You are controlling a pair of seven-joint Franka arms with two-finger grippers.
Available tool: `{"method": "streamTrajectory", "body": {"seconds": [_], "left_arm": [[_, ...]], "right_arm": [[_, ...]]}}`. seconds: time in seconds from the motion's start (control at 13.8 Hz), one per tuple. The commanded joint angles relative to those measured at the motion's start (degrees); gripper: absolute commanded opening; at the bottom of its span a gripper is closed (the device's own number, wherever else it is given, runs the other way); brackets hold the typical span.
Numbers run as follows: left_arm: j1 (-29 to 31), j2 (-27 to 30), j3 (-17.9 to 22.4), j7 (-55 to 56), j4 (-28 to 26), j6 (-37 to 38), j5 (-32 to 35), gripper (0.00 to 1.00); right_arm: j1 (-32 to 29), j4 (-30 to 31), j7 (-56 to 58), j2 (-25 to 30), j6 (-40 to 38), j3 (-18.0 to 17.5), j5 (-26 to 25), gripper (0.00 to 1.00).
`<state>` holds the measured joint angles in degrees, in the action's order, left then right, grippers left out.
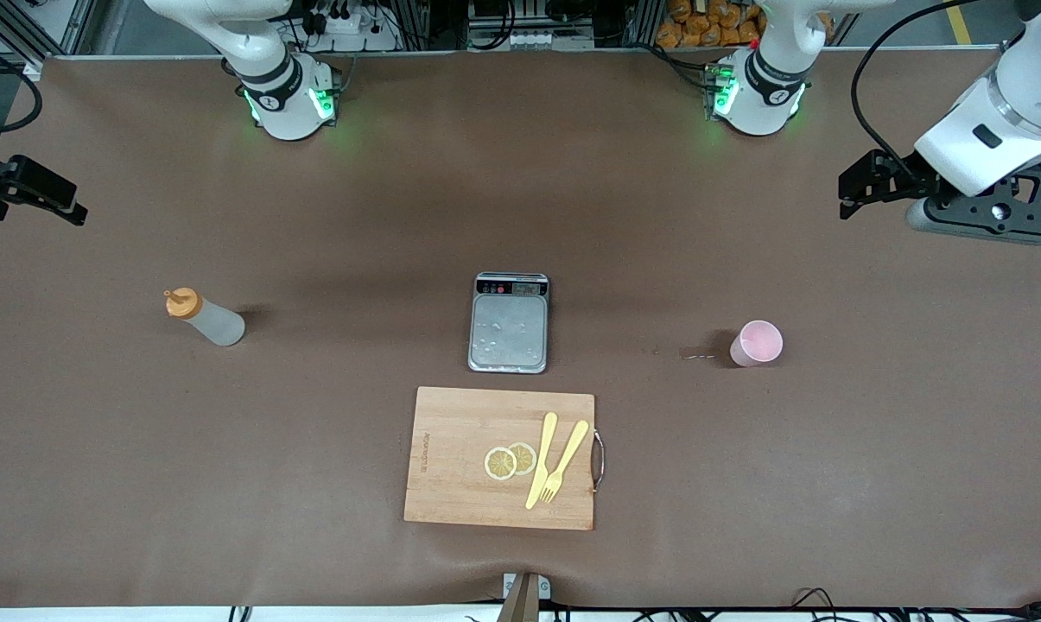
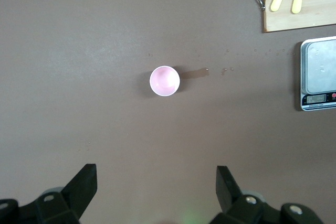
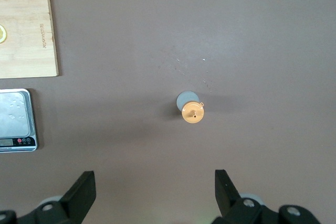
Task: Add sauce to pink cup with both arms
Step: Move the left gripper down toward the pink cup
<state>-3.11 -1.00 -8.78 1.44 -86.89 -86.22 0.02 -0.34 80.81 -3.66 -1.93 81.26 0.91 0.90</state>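
Observation:
The sauce bottle (image 1: 205,318), whitish with an orange cap, stands upright toward the right arm's end of the table. It also shows in the right wrist view (image 3: 192,110). The pink cup (image 1: 756,343) stands upright and looks empty toward the left arm's end. It also shows in the left wrist view (image 2: 165,81). My left gripper (image 1: 848,197) hangs high over the table's left-arm end, open and empty (image 2: 156,182). My right gripper (image 1: 62,203) hangs high over the right-arm end, open and empty (image 3: 155,184). Neither touches anything.
A grey scale (image 1: 509,322) sits mid-table between bottle and cup. Nearer the front camera lies a wooden cutting board (image 1: 451,466) with two lemon slices (image 1: 510,460), a yellow knife and a fork (image 1: 563,462). A small dark mark (image 1: 697,352) lies beside the cup.

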Motion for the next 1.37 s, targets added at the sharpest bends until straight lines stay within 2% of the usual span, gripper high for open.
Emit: {"method": "streamTrajectory", "body": {"seconds": [0.0,0.51,0.94,1.3], "left_arm": [[0.2,0.8,0.0,0.5,0.7,1.9,-1.0,1.00],[0.0,1.5,0.0,-1.5,0.5,2.8,-0.8,1.00],[0.2,1.3,-0.4,1.5,-0.1,4.8,-1.0,1.00],[0.7,1.8,-0.3,1.5,-5.2,4.4,-1.1,1.00]], "right_arm": [[-0.6,0.5,1.0,0.4,0.2,-0.3,-0.1,1.00],[-0.4,0.5,0.9,0.4,0.1,-0.4,-0.1,1.00],[-0.9,0.6,0.1,-0.4,-0.5,-0.3,-0.2,1.00],[-4.0,1.1,0.1,-3.0,-0.4,-0.3,-0.4,1.00]]}}
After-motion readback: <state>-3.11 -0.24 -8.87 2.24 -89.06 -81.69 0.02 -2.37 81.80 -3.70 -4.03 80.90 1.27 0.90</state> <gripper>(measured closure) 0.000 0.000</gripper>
